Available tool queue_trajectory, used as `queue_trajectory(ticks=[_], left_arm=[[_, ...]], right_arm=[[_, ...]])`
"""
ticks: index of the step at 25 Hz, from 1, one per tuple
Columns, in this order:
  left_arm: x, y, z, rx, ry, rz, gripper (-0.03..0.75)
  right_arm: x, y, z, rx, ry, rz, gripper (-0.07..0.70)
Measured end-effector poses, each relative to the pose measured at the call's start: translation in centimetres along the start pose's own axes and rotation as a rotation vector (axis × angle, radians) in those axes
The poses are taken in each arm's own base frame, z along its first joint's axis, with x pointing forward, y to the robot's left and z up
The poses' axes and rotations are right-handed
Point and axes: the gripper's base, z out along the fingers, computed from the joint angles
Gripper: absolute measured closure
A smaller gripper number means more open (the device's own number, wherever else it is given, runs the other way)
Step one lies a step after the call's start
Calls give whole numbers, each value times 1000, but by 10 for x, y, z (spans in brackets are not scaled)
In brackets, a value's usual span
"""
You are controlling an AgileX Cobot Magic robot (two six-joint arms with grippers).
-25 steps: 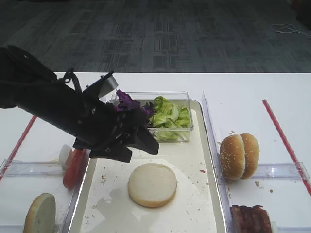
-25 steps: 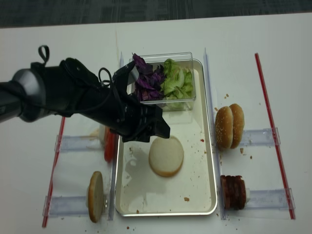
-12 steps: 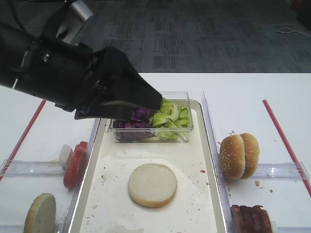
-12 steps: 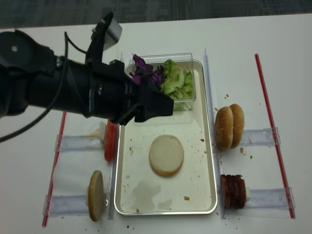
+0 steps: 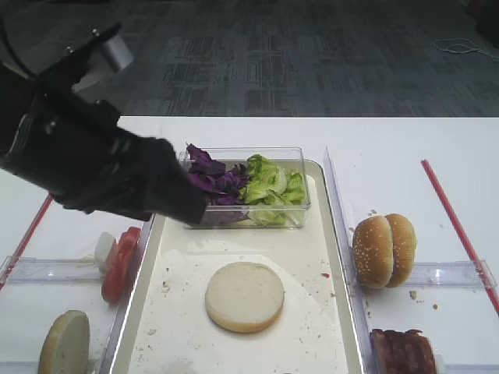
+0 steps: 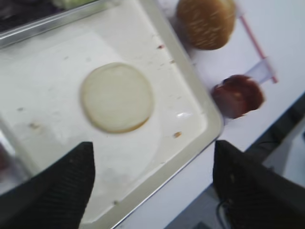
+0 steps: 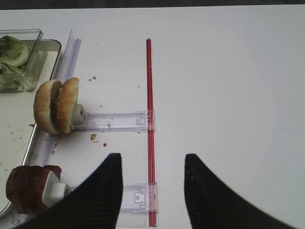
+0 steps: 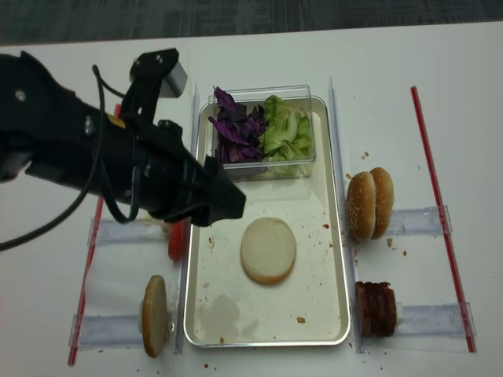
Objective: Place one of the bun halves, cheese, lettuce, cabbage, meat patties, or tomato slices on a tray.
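From the first high view we see one of the bun halves [image 5: 244, 296] lying flat on the tray [image 5: 327, 234], low in the middle of the frame, so that piece looks placed. The left gripper [image 5: 168, 195] hangs at centre left over the tray's rim. We would lift it straight up and clear, since the clear plastic box [image 5: 300, 204] with cabbage [image 5: 209, 181] and lettuce [image 5: 271, 187] sits just beside it. The tomato slices [image 5: 117, 265] stand on edge at lower left, another bun disc [image 5: 64, 343] below them.

In the right wrist view the right gripper [image 7: 151, 191] fills the bottom with fingers spread and nothing between them, over bare table [image 7: 228, 71]. The sesame buns [image 7: 56, 106] and the meat patties [image 7: 26, 188] stand at left.

In the left wrist view, which is blurred, the left gripper's fingers [image 6: 66, 181] stand wide apart and seem empty, the bun half at upper centre beyond them.

In the second high view the left arm [image 8: 86, 149] covers the left middle, and the tomatoes show only as a red sliver under it.
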Motion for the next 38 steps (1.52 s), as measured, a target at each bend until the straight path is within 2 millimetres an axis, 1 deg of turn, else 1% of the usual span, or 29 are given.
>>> queue_trajectory(ticks=[3, 9, 12, 16, 20, 23, 26, 29, 33, 38], left_arm=[[5, 14, -1, -158, 56, 21, 203], [12, 33, -7, -370, 142, 52, 203], [14, 37, -9, -416, 168, 52, 203], [14, 43, -12, -454, 163, -2, 203], [14, 67, -26, -524, 156, -99, 203], [17, 93, -42, -587, 144, -200, 203], [23, 114, -56, -646, 135, -282, 203], [28, 127, -67, -675, 134, -352, 203], [31, 131, -71, -689, 138, -370, 203], [34, 126, -75, -689, 142, -373, 203]], right_arm=[[0, 0, 0, 0, 0, 0, 276], [0, 0, 0, 0, 0, 4, 276], [0, 0, 0, 0, 0, 4, 276], [0, 0, 0, 0, -2, 4, 276], [0, 0, 0, 0, -2, 4, 276], [0, 0, 0, 0, -2, 4, 276], [0, 0, 0, 0, -2, 4, 276], [0, 0, 0, 0, -2, 4, 276], [0, 0, 0, 0, -2, 4, 276], [0, 0, 0, 0, -2, 4, 276]])
